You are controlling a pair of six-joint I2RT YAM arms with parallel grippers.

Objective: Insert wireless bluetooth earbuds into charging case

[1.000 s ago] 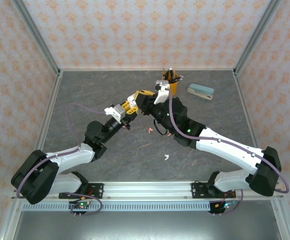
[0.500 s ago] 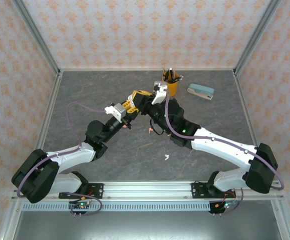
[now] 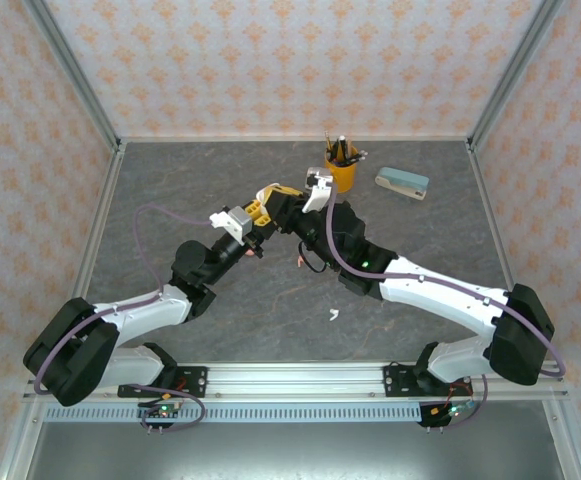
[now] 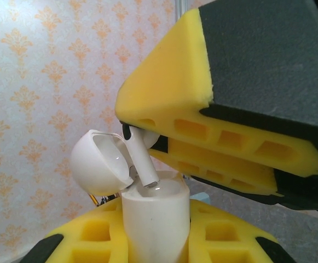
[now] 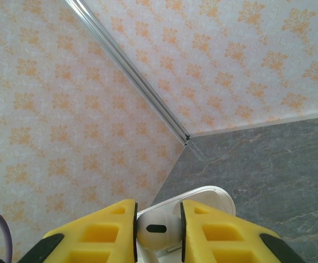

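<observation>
The left fingers clamp the charging case, lid open. The right fingers pinch a white earbud just above it, stem entering its socket but apparently not seated. A pink earbud and a second white earbud wait on the surface below.

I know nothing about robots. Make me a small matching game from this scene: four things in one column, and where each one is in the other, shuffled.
Things:
1. open white case
2. white earbud at the case's mouth
3. pink earbud
4. yellow cup

Places:
a. pinched between the right gripper's fingers
b. standing at the back of the table, pens in it
c. clamped in the left gripper
d. lying loose on the table, beside the right arm

Pairs: 1-c, 2-a, 3-d, 4-b
</observation>
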